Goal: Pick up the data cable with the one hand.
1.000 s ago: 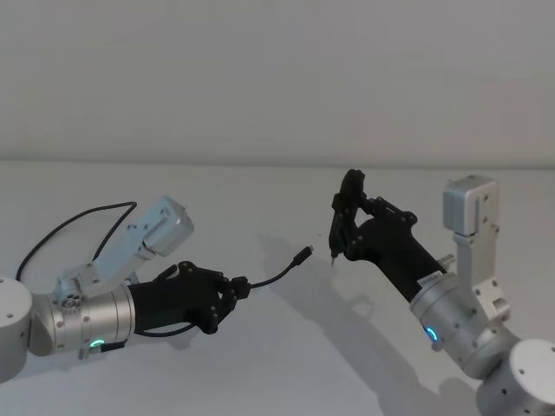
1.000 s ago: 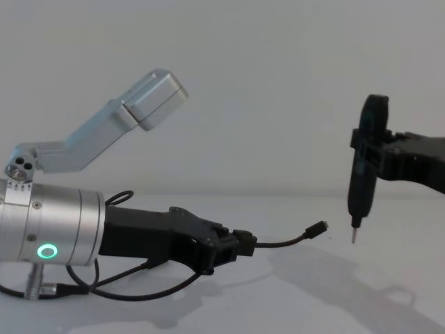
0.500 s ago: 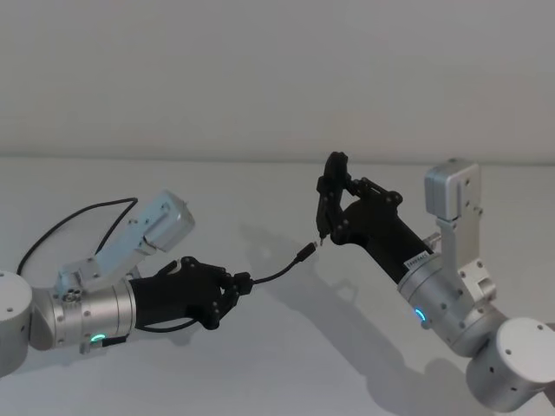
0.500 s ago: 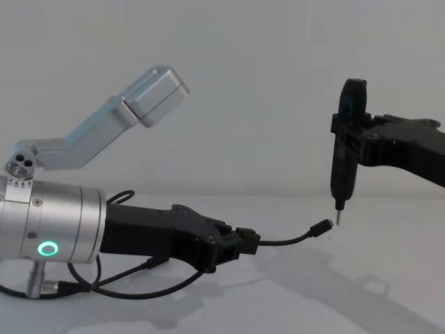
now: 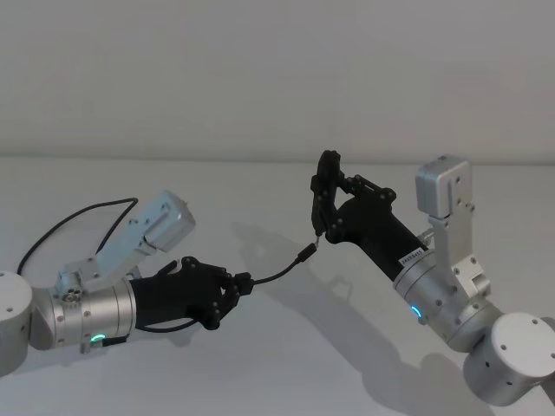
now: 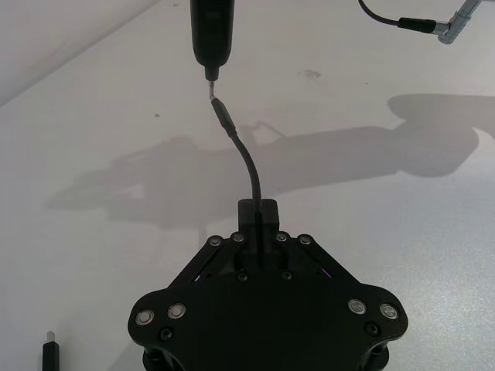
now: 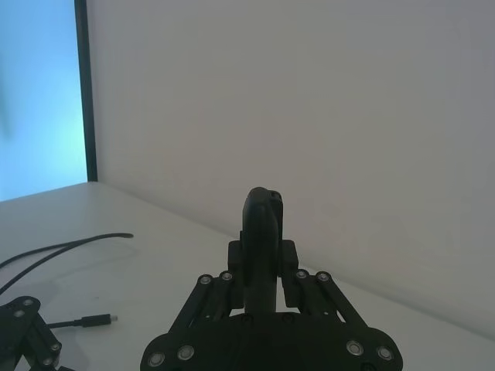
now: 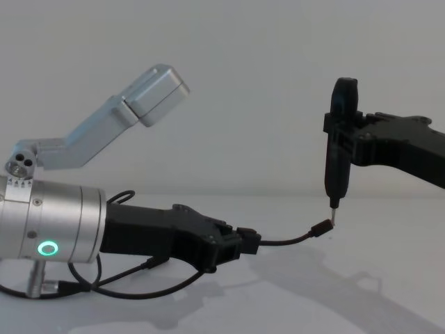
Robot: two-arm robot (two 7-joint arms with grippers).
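White tabletop (image 5: 260, 364), plain pale wall (image 5: 260, 78) behind

Head high, chest low, wrists close; shared left hand (image 5: 227, 293).

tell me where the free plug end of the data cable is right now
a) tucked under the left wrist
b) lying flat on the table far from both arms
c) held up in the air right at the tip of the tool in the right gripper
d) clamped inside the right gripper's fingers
c: the left gripper holds the data cable, whose free plug sits at the tip of the black pen-shaped tool in the right gripper.
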